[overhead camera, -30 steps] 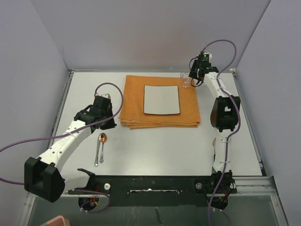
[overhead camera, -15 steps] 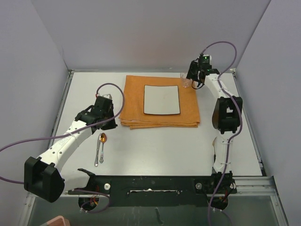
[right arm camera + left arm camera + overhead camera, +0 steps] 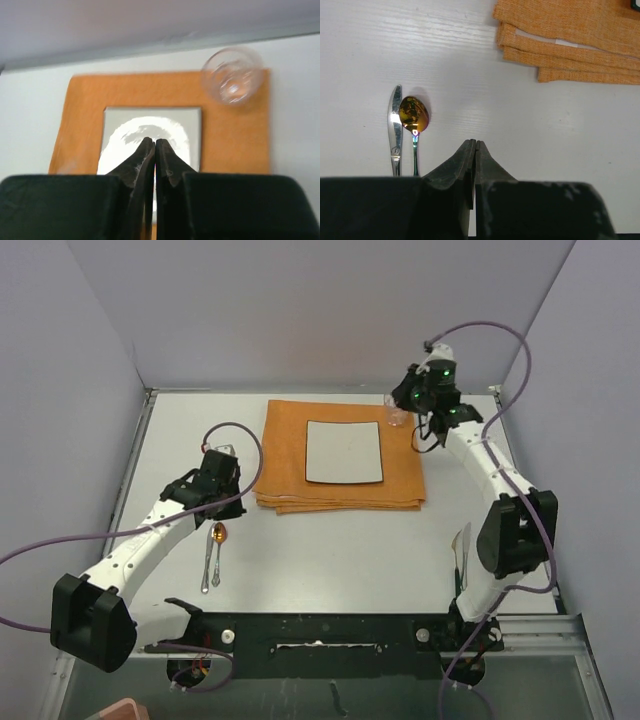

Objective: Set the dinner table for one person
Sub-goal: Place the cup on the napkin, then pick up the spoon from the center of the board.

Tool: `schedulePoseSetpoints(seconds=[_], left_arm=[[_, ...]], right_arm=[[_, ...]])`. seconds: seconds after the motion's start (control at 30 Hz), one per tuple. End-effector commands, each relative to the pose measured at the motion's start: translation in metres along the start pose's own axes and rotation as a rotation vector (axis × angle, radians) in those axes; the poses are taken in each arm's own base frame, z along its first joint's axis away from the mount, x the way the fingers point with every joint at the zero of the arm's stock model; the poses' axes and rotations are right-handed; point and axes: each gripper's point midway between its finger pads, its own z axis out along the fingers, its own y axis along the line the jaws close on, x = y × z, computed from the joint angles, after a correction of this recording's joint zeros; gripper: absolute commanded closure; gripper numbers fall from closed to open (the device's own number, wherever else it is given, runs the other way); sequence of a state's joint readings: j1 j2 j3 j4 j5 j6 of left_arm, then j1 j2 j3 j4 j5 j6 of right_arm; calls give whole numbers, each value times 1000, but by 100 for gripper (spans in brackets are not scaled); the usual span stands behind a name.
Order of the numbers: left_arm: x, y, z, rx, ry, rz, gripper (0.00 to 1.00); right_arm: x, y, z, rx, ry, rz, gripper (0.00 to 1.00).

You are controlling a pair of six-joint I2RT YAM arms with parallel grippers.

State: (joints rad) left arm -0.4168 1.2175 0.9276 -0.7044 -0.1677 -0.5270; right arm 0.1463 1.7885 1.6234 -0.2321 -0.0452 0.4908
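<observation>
I see an orange folded cloth with a square white plate lying flat on its middle. A clear glass stands upright at the cloth's far right corner. Well apart, a spoon (its bowl gleaming amber) lies just beside a knife, side by side.

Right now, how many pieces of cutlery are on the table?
4: knife and spoon side by side near the left gripper; two more pieces beside the right arm, partly hidden.
</observation>
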Motion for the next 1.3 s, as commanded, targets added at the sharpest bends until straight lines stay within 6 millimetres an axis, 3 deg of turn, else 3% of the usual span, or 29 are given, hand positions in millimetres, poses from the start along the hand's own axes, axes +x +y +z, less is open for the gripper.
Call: schedulePoseSetpoints(seconds=[0.0,0.03,0.1,0.17,0.27,0.47,0.7,0.87,1.0,1.13,1.27], left_arm=[[-16,13,-5,-17,-63,-14,100],[-14,17,-4,-36,-45,-23,99],[-8,23,-3,-59,-7,-25,73],[-1,28,-2,-80,28,-23,54],[11,33,0,-99,100,-34,45],[37,29,-9,-110,276,-62,43],[55,46,-30,-202,357,-131,45],[71,45,-40,-204,406,-228,45],[97,50,-46,-237,505,-302,45],[116,52,-44,-264,550,-378,45],[121,54,-39,-310,569,-450,45]], right_arm=[[103,107,-53,-256,131,-195,100],[124,108,-65,-255,169,-242,100],[158,103,-87,-256,235,-315,100],[168,88,-105,-226,252,-328,100],[164,81,-129,-221,239,-332,100],[142,74,-156,-192,187,-338,95],[128,75,-184,-211,171,-323,93],[120,87,-208,-264,167,-303,93],[113,96,-227,-309,158,-324,93],[107,104,-246,-366,150,-311,92],[104,112,-267,-419,163,-297,92]])
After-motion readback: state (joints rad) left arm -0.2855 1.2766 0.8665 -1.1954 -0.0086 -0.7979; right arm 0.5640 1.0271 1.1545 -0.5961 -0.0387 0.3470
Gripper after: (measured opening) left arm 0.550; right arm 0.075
